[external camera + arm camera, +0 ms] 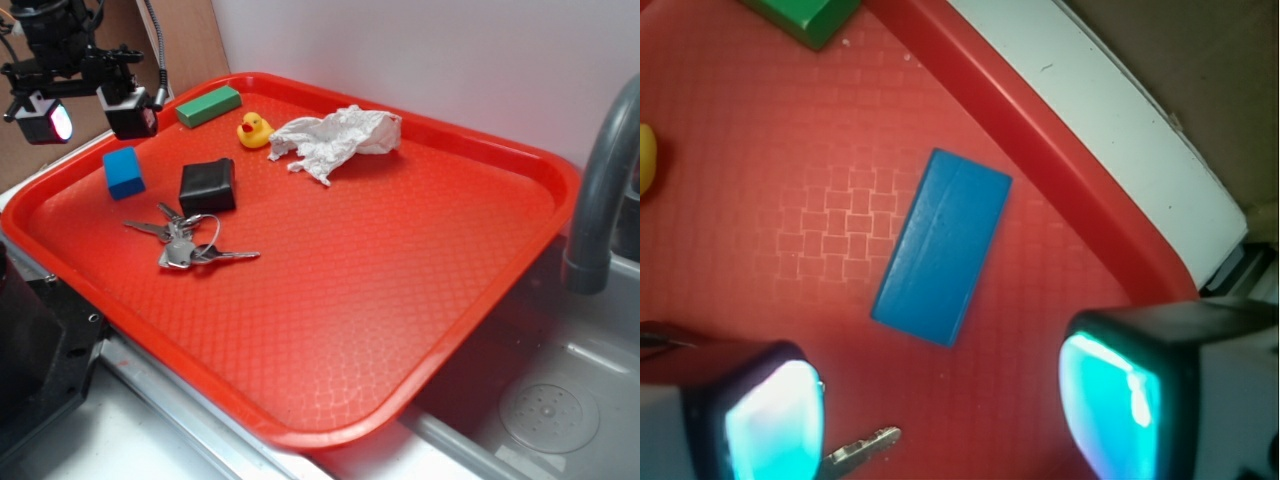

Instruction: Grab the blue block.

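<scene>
Near the tray's (470, 330) back-left corner, the blue block (124, 172) lies flat on the red surface, with your gripper (92, 112) hovering above it, fingers spread wide and holding nothing. Judging by its look, the block is light, rigid and matte, so it should not slip; close across its two long sides, which in the wrist view run at a slant, so turn to match. A black pouch (208, 186) sits just beside it, keys (185, 243) lie near, and the green block (208, 105) and tray rim are close. Nothing covers the block.
</scene>
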`<state>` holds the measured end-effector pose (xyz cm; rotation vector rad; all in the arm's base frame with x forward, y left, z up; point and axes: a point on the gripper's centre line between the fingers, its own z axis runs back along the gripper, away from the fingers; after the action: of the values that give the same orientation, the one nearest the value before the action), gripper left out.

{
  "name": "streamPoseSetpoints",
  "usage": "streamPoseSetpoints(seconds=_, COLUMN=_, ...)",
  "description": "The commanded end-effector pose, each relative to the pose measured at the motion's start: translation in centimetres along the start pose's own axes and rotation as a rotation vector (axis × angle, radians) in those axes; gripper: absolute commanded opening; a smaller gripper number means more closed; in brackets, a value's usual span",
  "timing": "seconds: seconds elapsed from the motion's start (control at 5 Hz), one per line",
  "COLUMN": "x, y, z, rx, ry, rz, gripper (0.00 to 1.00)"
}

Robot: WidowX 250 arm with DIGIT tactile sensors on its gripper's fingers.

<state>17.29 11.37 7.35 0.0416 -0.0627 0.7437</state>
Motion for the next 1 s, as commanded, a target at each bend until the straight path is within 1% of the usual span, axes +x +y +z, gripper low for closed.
streamPoseSetpoints(seconds=0.0, x=0.3, y=-0.9, z=-0.7, rx=-0.032, ry=-0.019, rz=0.280, gripper=1.00)
streamPoseSetpoints(seconds=0.2, x=0.7, y=-0.7, z=-2.2, rx=-0.025, ry=0.010, rz=0.367, gripper=1.00)
streamPoseSetpoints(seconds=0.4, x=1.1, y=-1.4, z=-3.2, rx=-0.053, ry=-0.027, rz=0.336, gripper=1.00)
streamPoseSetpoints(seconds=0.8, x=1.4, y=-2.1, z=-5.3, rx=-0.050, ry=-0.016, rz=0.296, gripper=1.00)
